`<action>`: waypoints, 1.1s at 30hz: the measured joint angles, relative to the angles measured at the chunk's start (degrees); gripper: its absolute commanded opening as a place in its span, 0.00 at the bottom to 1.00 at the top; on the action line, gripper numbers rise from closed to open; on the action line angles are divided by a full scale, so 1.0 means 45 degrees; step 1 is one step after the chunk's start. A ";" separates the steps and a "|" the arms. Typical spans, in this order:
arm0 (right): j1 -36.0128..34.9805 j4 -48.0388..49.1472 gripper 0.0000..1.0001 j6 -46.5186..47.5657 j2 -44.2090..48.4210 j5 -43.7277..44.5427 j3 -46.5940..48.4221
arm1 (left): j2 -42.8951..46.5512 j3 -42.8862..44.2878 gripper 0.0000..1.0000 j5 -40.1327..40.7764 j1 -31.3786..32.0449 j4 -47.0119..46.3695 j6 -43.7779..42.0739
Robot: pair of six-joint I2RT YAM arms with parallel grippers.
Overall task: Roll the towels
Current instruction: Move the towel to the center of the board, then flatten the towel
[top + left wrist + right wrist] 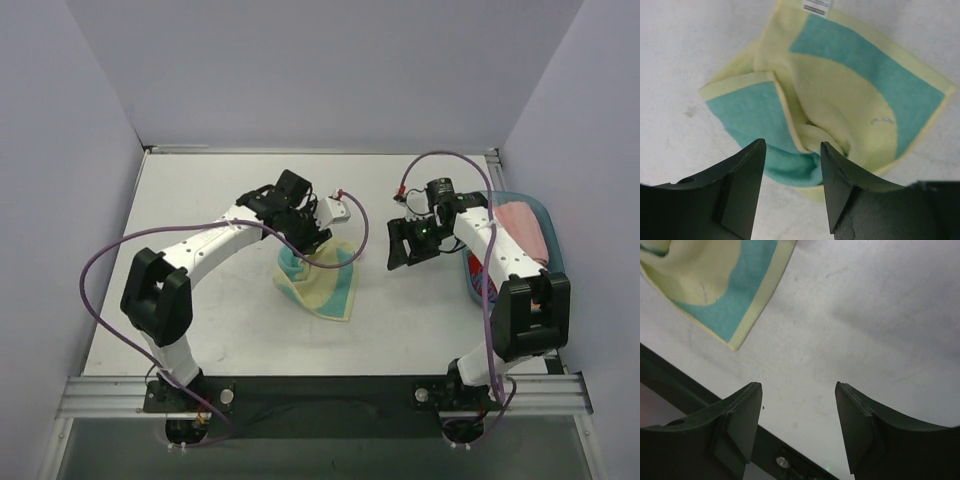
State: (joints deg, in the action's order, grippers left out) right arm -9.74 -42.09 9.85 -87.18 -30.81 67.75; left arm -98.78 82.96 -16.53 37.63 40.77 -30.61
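Note:
A yellow and teal towel (320,280) lies rumpled near the middle of the table, one corner folded over. In the left wrist view the towel (850,95) fills the upper part, its folded edge just beyond the fingertips. My left gripper (303,243) is open and empty, hovering over the towel's far edge (792,150). My right gripper (400,247) is open and empty above bare table (798,390), to the right of the towel; only the towel's corner (725,290) shows in the right wrist view.
A teal basket (540,215) at the right edge holds a pink towel (525,230). White walls enclose the table on three sides. A dark rail (320,392) runs along the near edge.

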 measured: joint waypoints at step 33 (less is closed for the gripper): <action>-0.1443 0.4726 0.00 -0.4148 -0.7893 -0.0670 0.4221 | -0.2176 -0.0806 0.71 0.1515 0.0126 -0.3959 -0.0670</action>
State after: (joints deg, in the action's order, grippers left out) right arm -16.23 -20.82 -8.82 -122.69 -33.82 86.74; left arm -108.57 79.33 -9.72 38.20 22.96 -33.63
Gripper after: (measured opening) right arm 0.038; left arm 0.709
